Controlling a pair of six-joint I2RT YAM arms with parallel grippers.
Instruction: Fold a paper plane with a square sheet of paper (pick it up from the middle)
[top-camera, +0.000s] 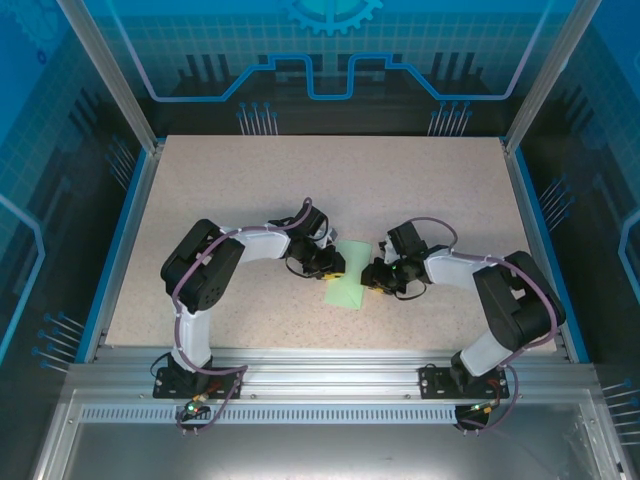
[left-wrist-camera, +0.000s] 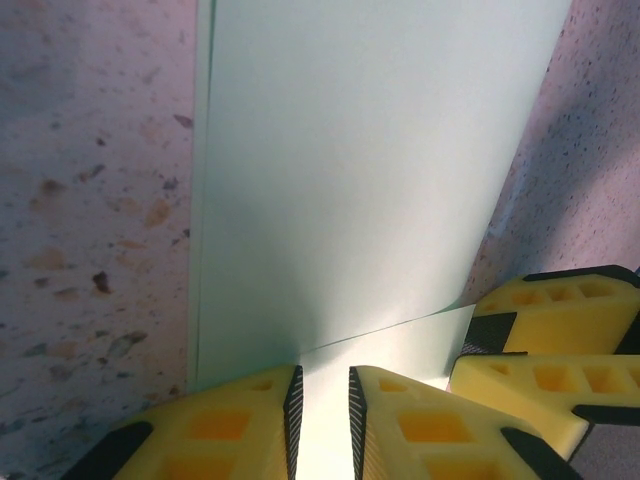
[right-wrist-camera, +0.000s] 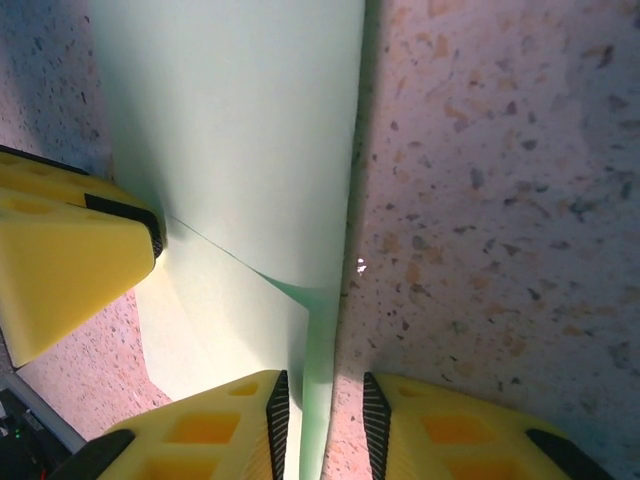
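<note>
Two grippers are meeting over the sheet of paper (top-camera: 347, 288), which is lying near the middle of the table (top-camera: 250, 180), just in front of the two arms. The left gripper (top-camera: 330, 262) is coming at it from one side and the right gripper (top-camera: 378, 277) from the other. The placement is probably meant to let one pin the paper while the other works a flap, since thin paper slides when only one side is pressed.

In the left wrist view the left jaws are standing slightly apart with pale paper showing in the narrow gap, so they are straddling the sheet, not squeezing it. In the right wrist view the right jaws are also a little apart. A raised paper edge is running between them, with a strip of table beside it, so nothing is clamped there either.

The sheet is looking pale mint green, smooth and sharp-edged. It is no longer lying as a single flat layer. One layer is overlapping another, with a straight slanting fold line crossing near the fingertips and a long edge lifting slightly off the speckled surface. No pointed dart shape is showing yet, so the folding is likely at an early stage.
</note>
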